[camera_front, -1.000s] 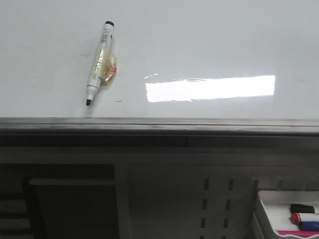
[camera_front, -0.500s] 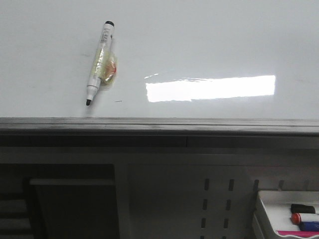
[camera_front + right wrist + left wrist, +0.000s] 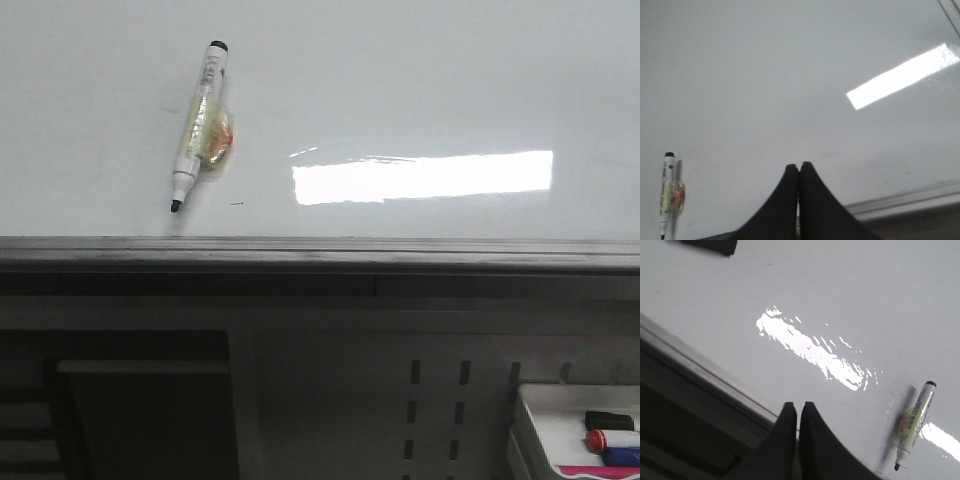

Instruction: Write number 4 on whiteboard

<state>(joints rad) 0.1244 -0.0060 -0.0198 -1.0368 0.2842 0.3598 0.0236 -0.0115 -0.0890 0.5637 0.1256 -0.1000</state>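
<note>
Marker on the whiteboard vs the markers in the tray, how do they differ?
The marker on the whiteboard is uncapped, black tip bared; the tray markers look capped in black, red and blue. It lies alone on the whiteboard, wrapped in yellowish tape; they lie bunched in the white tray, untaped. Neither is held by a gripper.

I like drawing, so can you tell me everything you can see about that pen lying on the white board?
The marker is white with a black end and a bare dark tip, so its cap is off. Yellowish see-through tape with an orange patch is wrapped round its middle. It lies flat and slanted on the whiteboard, tip toward the grey edge. Neither gripper touches it.
</note>
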